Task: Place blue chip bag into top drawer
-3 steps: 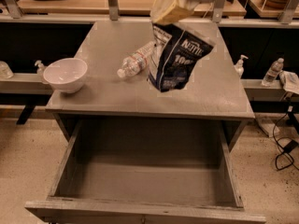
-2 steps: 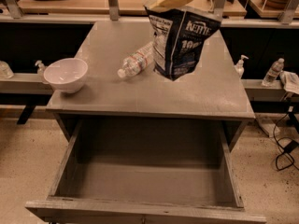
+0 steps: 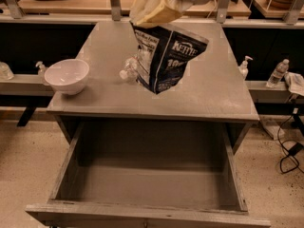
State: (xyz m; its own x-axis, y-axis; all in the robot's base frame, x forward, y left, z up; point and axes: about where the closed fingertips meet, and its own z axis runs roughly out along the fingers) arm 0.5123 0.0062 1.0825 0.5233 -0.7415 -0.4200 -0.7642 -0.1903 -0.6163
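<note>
Gripper (image 3: 156, 9) over cabinet (image 3: 216, 91), seemingly clutching chip bag (image 3: 167, 61).

blue chip bag (image 3: 166, 56) hangs from gripper (image 3: 149, 14) over cabinet (image 3: 213, 89) | top drawer (image 3: 147, 212) open

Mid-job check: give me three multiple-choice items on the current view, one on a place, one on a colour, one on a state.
1. Where is the blue chip bag?
A) on the floor
B) hanging from the gripper over the cabinet top
C) on a shelf

2. What colour is the bowl?
A) white
B) red
C) black

3. The top drawer is:
A) shut
B) open and empty
C) open and full of cans

Key:
1 B, the gripper at the top of the view grips the bag's upper edge.
2 A, it is plainly white.
3 B, its bare floor shows.
</note>
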